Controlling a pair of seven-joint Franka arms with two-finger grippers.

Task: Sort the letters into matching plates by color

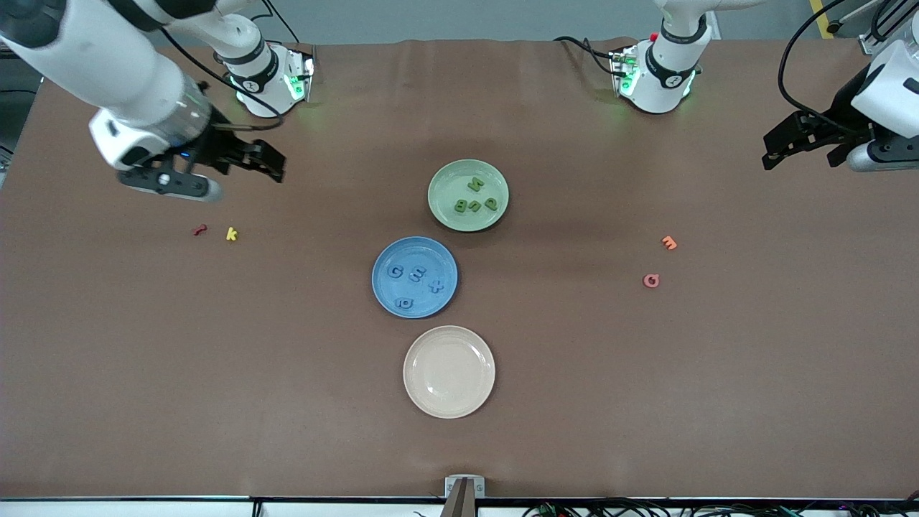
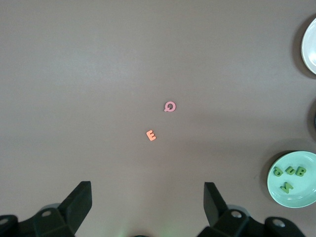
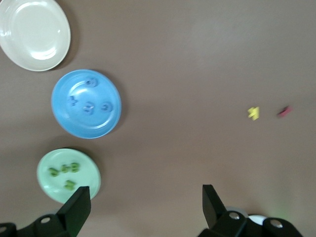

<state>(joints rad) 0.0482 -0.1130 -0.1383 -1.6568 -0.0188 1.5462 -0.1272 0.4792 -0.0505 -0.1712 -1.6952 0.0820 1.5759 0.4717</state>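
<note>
- brown table (image 1: 143, 373) filling the view, arm bases along its top edge; plates lined up in a slanted row down the middle, presumably so either arm can reach them.
- right gripper (image 1: 269, 164) up over bare table near the right arm's end, fingers spread wide and holding nothing; looks to be withdrawing from the plates, judging by a sort that appears finished.
- left gripper (image 1: 797, 143) likewise raised at the left arm's end, fingers wide apart, empty, waiting.
- cream plate (image 1: 449, 372) nearest the front camera, bare inside; no letter colour matches it, so probably a decoy.
- blue plate (image 1: 415, 277) in the middle of the row, carrying the four blue letters (image 1: 416, 274): three strung in a rough line running across the plate, the fourth set nearer the front camera.
- green plate (image 1: 468, 195) farthest from the front camera, holding the four green letters (image 1: 474, 204): three in a row across the plate, the fourth just above them in that view; facing of each too small to tell surely.
- stray letters left flat on the table, matching no plate: red letter (image 1: 200, 230) beside yellow letter (image 1: 231, 233) toward the right arm's end; orange letter (image 1: 669, 243) and pink letter (image 1: 650, 281) toward the left arm's end.
</note>
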